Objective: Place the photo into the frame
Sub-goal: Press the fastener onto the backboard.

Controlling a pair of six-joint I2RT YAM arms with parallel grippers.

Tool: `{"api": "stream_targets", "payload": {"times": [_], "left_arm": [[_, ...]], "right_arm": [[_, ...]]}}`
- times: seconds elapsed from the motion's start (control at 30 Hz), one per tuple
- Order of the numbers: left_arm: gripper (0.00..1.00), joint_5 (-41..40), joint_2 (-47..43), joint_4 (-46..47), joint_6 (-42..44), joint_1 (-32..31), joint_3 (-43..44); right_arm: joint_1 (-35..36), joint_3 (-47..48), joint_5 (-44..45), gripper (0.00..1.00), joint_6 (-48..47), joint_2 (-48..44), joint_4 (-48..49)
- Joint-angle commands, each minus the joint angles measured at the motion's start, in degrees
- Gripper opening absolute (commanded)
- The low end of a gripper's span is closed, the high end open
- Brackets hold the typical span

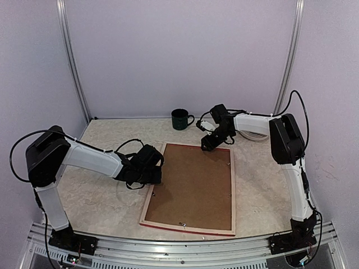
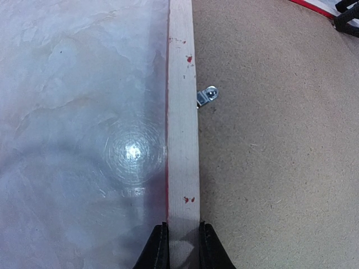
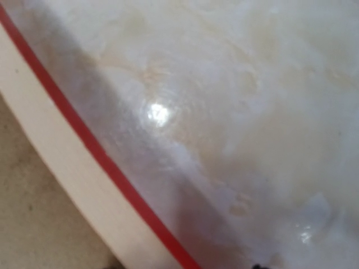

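Observation:
The frame [image 1: 190, 228] lies face down in the middle of the table, pale wood back up, a thin red edge showing. A brown backing board [image 1: 193, 185] fills it. My left gripper [image 1: 152, 175] is shut on the frame's left rail [image 2: 182, 112], one finger [image 2: 159, 246] on each side of the wood. My right gripper [image 1: 208, 143] hangs low over the frame's far edge. The right wrist view shows that rail [image 3: 50, 162], bare table, a corner of the backing board and the dark fingertips set apart at the bottom edge, so its jaws are part open. The photo is hidden.
A dark green mug [image 1: 180, 119] stands at the back, just beyond the frame's far edge. A white object [image 1: 255, 134] lies behind the right forearm, partly hidden. A small metal clip [image 2: 207, 96] sits on the backing board by the left rail.

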Motion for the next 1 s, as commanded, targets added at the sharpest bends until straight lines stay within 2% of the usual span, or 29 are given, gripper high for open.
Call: {"api": "stream_targets", "payload": {"times": [0.0, 0.27, 0.67, 0.97], "left_arm": [[0.11, 2.3, 1.8, -1.1, -1.3, -0.8, -0.6], [0.11, 2.3, 1.2, -0.6, -1.4, -0.3, -0.8], [0.11, 2.1, 0.7, -0.3, -2.0, -0.3, -1.6], [0.11, 2.2, 0.4, -0.3, -2.1, -0.3, -1.5]], "right_arm": [[-0.4, -1.4, 4.2, 0.55, 0.2, -0.1, -1.7], [-0.6, 0.9, 5.9, 0.58, -0.4, 0.4, -4.4], [-0.9, 2.6, 6.9, 0.58, 7.3, -0.2, -5.9], [-0.9, 3.5, 1.6, 0.76, 3.8, -3.2, -7.3]]}}
